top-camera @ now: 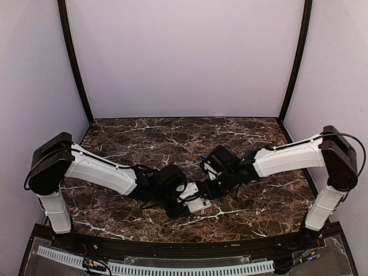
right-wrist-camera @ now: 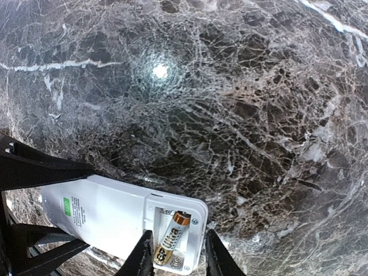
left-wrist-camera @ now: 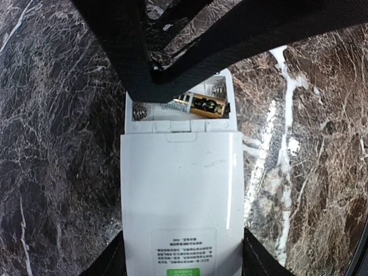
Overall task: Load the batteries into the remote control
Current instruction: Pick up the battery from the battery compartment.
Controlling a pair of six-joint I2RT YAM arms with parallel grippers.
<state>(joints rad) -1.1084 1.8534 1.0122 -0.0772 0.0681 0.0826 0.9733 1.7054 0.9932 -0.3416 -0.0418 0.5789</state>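
The white remote control (left-wrist-camera: 178,190) lies back side up, its battery compartment open at the far end. My left gripper (left-wrist-camera: 183,247) is shut on its sides near the label. One battery (left-wrist-camera: 201,104), gold and silver, lies slanted in the compartment; it also shows in the right wrist view (right-wrist-camera: 169,238). The slot beside it shows a bare spring (left-wrist-camera: 140,111). My right gripper (right-wrist-camera: 178,244) is open, its fingers straddling the compartment just above the battery without clasping it. In the top view the remote (top-camera: 199,204) sits between both grippers near the table's front middle.
The dark marble table (top-camera: 172,138) stretches back to the pale rear wall. Black frame posts (top-camera: 75,63) stand at the back corners. A black rail and white cable strip (top-camera: 155,267) run along the near edge.
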